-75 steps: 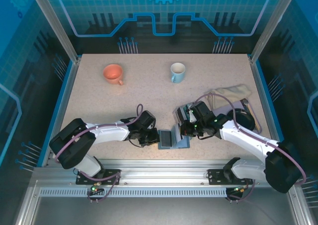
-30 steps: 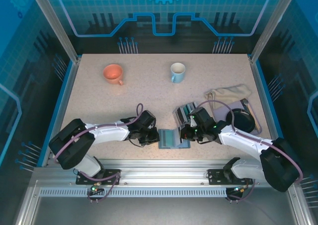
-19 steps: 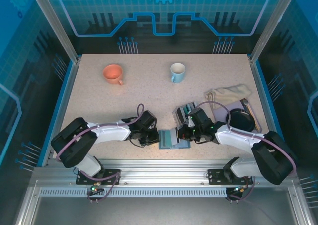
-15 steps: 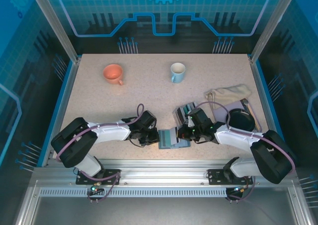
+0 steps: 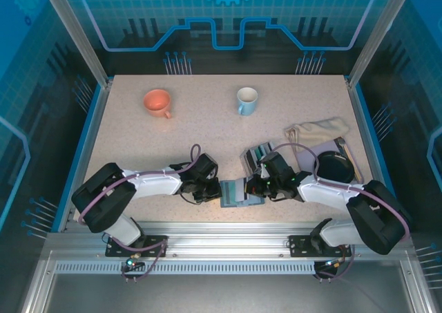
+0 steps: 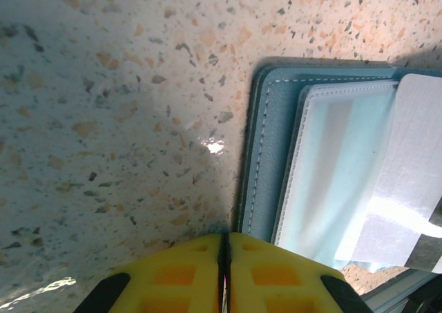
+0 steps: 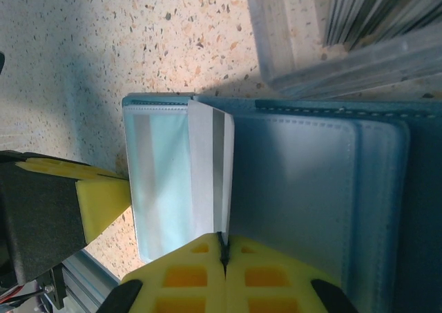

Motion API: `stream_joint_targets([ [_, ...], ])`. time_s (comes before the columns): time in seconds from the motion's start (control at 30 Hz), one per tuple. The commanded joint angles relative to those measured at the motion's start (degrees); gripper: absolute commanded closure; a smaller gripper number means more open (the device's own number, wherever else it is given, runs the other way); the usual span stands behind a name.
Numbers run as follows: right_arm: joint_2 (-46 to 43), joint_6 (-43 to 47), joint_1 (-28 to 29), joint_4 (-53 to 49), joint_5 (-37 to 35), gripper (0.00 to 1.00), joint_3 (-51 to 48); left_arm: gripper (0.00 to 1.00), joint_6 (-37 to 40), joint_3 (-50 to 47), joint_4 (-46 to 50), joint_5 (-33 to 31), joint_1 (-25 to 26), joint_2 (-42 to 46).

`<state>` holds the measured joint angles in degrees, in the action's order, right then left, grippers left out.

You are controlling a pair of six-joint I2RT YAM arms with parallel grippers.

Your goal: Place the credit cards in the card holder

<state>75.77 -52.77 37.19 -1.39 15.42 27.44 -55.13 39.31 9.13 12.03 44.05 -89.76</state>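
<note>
Teal-blue folding card holder (image 5: 237, 193) lies open at the near edge of the speckled table (image 5: 207, 133), between the arms. The left gripper (image 6: 224, 247) is clenched, its tips at the holder's left edge. The right gripper (image 7: 222, 254) pinches a white plastic credit card (image 7: 207, 168) over a clear pocket. Just beyond stands a grey slotted rack (image 7: 345, 43) of cards.

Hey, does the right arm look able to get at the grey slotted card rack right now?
Probably, but not with a free claw. The grey slotted rack lies just past the teal-blue folding card holder with nothing between, yet the right claw is shut on a white plastic card.
</note>
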Motion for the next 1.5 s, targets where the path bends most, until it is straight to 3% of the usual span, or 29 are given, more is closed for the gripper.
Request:
stream_joint_targets([
  [0.0, -0.83, -0.52, 1.55, -2.95, -0.52, 0.96, -1.38, 0.89, -0.24, 0.68, -1.53, 0.57, 0.84, -2.35],
  [0.3, -3.55, -1.66, 1.57, -3.96, -0.69, 0.96, -4.03, 0.89, -0.42, 0.67, -1.82, 0.58, 0.81, -2.35],
  [0.87, 4.25, -3.79, 2.27, 4.86, 1.36, 0.95, -1.35, 0.89, -0.42, 0.94, -2.27, 1.01, 1.13, -2.74],
  [1.3, 5.15, -6.99, 3.72, 6.05, -1.94, 0.96, -0.36, 0.89, -0.33, 1.03, -2.12, 1.02, 1.16, -2.79],
  [1.47, 1.84, -5.79, 3.56, 0.97, -6.05, 0.96, 0.05, 0.90, -0.24, 0.86, -2.08, 0.96, 1.23, -2.75],
])
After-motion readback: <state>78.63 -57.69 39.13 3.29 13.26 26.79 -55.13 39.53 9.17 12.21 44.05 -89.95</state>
